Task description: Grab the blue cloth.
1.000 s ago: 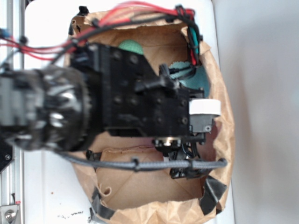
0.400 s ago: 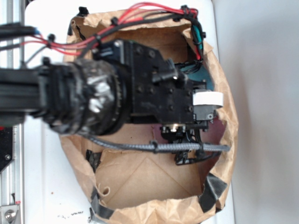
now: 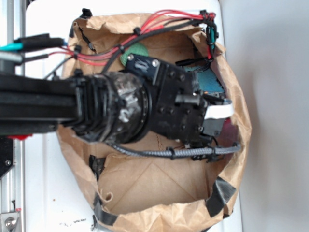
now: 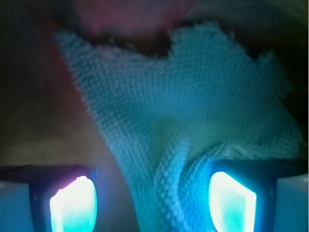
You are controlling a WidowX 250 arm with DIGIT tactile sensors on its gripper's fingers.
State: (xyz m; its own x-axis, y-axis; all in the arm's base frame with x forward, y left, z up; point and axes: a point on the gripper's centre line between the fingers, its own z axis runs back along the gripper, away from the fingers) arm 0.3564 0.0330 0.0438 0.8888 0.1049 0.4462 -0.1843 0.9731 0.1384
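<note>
Wrist view shows the gripper [image 4: 152,203] wide open, empty, straddling the soft, light blue cloth [image 4: 183,116], whose raised fold at 6 o'clock looks easiest to pinch.

Prob. lab: robot arm [image 3: 72,108], taped paper bag [image 3: 159,203].

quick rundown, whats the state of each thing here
blue cloth: wrinkled, a fold lying between the claw's fingers, not lifted
claw: open, lowered over the cloth
green ball: resting untouched, partly hidden behind the arm
paper bag: open, standing upright, edges taped
</note>
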